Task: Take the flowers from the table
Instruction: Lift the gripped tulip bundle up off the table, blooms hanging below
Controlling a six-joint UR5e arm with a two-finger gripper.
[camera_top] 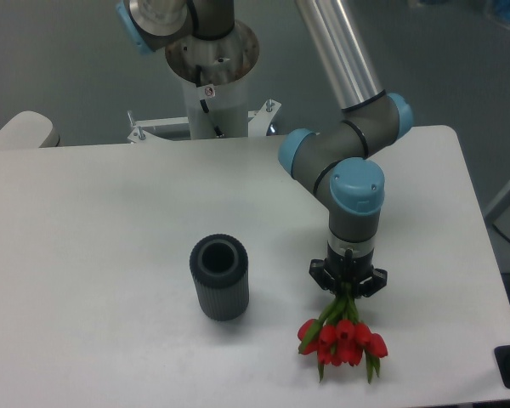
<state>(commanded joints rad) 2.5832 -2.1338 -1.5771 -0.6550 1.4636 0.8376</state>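
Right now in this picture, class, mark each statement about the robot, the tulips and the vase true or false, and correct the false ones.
1. The pincer is closed on the flowers' stems. True.
2. The vase lies on its side. False: it stands upright, opening up.
3. The flowers are inside the vase. False: they hang from the pincer, right of it.
4. The blooms point toward the table's near edge. True.
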